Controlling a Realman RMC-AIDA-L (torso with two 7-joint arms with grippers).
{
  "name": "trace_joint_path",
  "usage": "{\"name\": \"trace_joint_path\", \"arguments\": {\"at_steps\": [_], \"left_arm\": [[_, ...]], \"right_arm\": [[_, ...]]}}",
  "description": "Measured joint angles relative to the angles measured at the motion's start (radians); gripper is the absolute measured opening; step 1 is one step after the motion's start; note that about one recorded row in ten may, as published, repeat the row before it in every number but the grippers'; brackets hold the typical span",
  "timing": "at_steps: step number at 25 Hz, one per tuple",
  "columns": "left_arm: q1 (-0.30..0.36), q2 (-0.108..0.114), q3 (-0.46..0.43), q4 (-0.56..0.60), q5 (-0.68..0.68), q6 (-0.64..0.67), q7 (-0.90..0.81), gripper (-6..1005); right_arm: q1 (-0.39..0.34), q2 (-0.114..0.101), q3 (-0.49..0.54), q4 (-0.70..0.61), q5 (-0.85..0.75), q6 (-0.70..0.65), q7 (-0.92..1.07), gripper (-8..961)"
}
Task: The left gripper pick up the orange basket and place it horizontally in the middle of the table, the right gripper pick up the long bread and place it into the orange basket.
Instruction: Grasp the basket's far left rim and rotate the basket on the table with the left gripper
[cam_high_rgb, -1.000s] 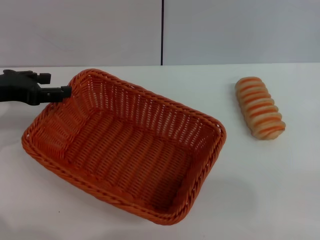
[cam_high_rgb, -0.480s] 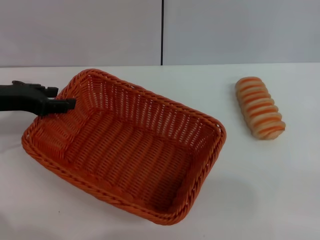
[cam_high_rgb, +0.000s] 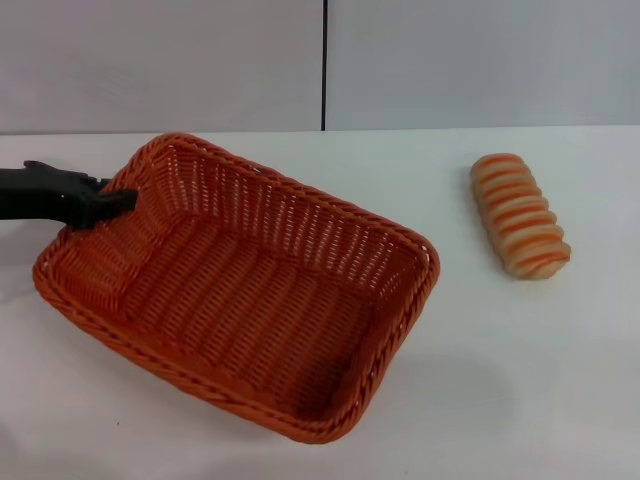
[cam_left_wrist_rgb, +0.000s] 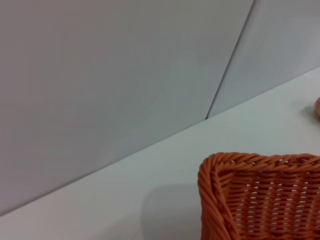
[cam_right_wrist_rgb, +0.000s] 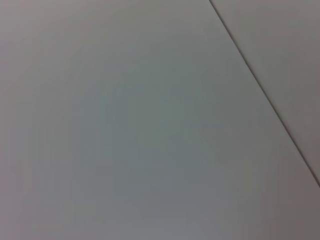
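Basket (cam_high_rgb: 240, 295) sits lower left of frame, skewed. My left gripper (cam_high_rgb: 118, 199) is clamped on its braided rim at middle left. Probably light, stiff wicker; rim is the hold. Long bread (cam_high_rgb: 519, 215) at right.

The orange basket (cam_high_rgb: 240, 290) is a strong, even orange all over, its weave running in fine close rows across the floor and up the sloping sides, with a thicker braided band of the same orange along the rim (a corner of that braid shows close up in the left wrist view). The long bread (cam_high_rgb: 520, 215) is pale tan, crossed by orange-brown stripes. The left gripper (cam_high_rgb: 120, 200) is plain black. The table (cam_high_rgb: 520, 380) is white, and the wall behind it light grey.
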Motion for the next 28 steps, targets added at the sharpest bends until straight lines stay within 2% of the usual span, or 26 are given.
{"name": "trace_joint_path", "arguments": {"at_steps": [5, 13, 22, 23, 28], "left_arm": [[-0.002, 0.000, -0.006, -0.008, -0.006, -0.004, -0.003, 216], [0.017, 0.006, -0.041, -0.009, -0.100, 0.012, -0.050, 187], [0.027, 0.009, -0.161, -0.021, -0.156, 0.091, -0.196, 179], [0.030, 0.009, -0.197, -0.037, -0.161, 0.109, -0.228, 179], [0.045, 0.006, -0.255, -0.067, -0.178, 0.141, -0.258, 181]], "right_arm": [[0.006, 0.000, 0.002, -0.002, 0.001, 0.004, 0.000, 714], [0.011, 0.000, 0.003, -0.009, 0.002, 0.010, 0.000, 714], [0.016, -0.002, 0.005, -0.018, 0.003, 0.026, 0.000, 713], [0.016, -0.002, 0.005, -0.019, 0.003, 0.026, 0.000, 713], [0.017, -0.002, 0.006, -0.029, 0.004, 0.026, 0.000, 711]]}}
